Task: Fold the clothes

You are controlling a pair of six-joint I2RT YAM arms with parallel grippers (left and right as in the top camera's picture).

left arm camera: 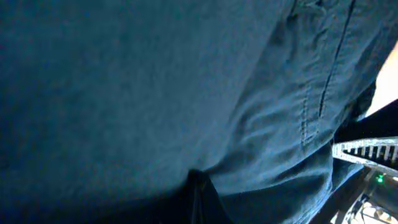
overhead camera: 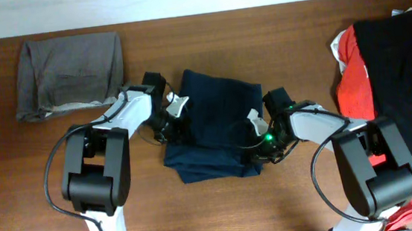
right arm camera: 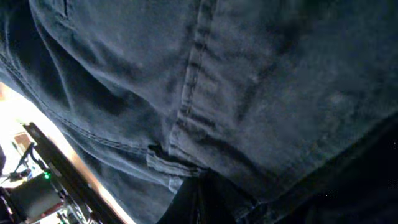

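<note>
Fabric of the navy garment (overhead camera: 217, 118) fills both wrist views, so I cannot tell how far the left gripper (overhead camera: 174, 112) or the right gripper (overhead camera: 258, 126) is open, though each seems pressed against the cloth. Only the overhead shows the garment lying folded between them on the table (overhead camera: 273, 199), a grey folded garment (overhead camera: 67, 71) beyond the left gripper and a red-and-black pile (overhead camera: 388, 55) beyond the right.
</note>
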